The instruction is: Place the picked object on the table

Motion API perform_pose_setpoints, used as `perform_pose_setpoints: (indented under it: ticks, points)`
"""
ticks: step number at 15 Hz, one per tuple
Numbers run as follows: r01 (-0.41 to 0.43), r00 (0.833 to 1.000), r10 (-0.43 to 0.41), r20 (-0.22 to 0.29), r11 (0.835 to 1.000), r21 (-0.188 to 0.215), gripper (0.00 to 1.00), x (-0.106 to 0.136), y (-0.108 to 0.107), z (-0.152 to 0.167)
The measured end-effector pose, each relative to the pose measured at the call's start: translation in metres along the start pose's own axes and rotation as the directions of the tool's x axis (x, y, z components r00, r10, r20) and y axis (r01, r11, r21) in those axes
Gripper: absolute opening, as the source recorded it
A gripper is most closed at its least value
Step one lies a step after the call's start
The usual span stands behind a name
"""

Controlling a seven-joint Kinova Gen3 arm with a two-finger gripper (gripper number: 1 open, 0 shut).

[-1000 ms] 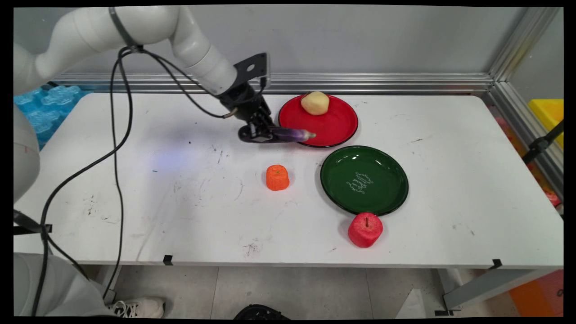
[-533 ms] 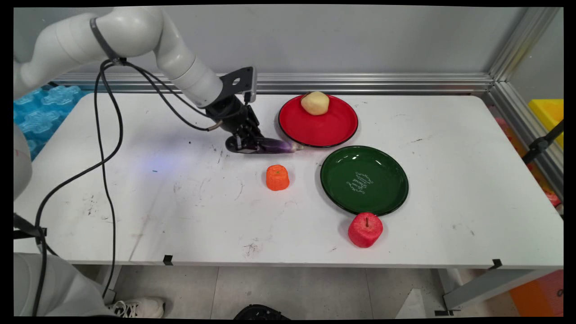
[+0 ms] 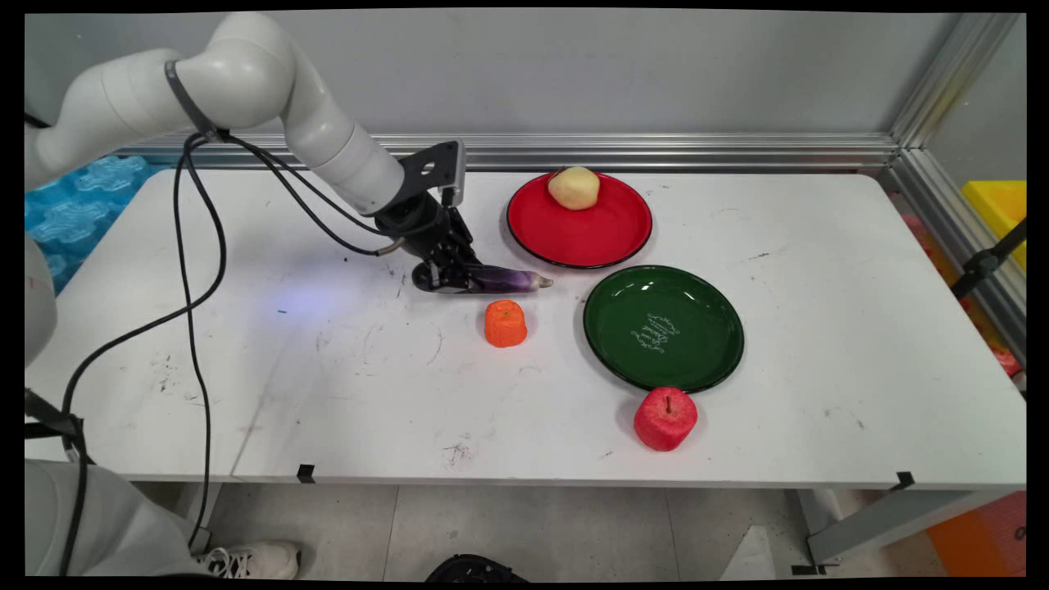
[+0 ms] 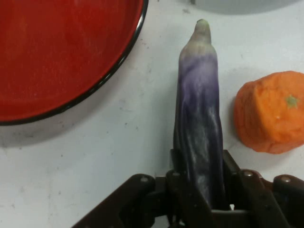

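My gripper [image 3: 453,277] [image 4: 202,187] is shut on a purple eggplant [image 3: 510,281] [image 4: 199,118], holding it by its thick end low over the white table. The eggplant lies level, its pale tip pointing right. An orange fruit [image 3: 505,323] [image 4: 270,111] sits just in front of it on the table. The red plate [image 3: 606,233] [image 4: 57,52] lies to the right and behind, with a yellow potato [image 3: 574,187] on its far side. In the hand view the eggplant runs between the red plate's rim and the orange fruit.
A green plate [image 3: 663,326] lies right of the orange fruit. A red apple [image 3: 665,418] stands at the green plate's near rim. An aluminium rail [image 3: 656,150] runs along the table's far edge. Black cables [image 3: 192,270] hang from the arm at left.
The gripper has carried the eggplant left and toward the near side, off the red plate's rim, down to a spot just behind the orange fruit.
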Motion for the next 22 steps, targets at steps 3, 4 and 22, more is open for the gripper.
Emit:
perform_pose_setpoints:
  ticks: [3,4,22]
  points:
    - [0.003,1.000,-0.003,-0.015,1.000,0.002,0.00,-0.001,0.000,0.009]
    - [0.004,1.000,-0.004,-0.021,1.000,0.004,0.00,-0.001,0.000,0.012]
    - [0.020,0.996,-0.019,-0.087,1.000,0.018,1.00,0.004,-0.013,0.050]
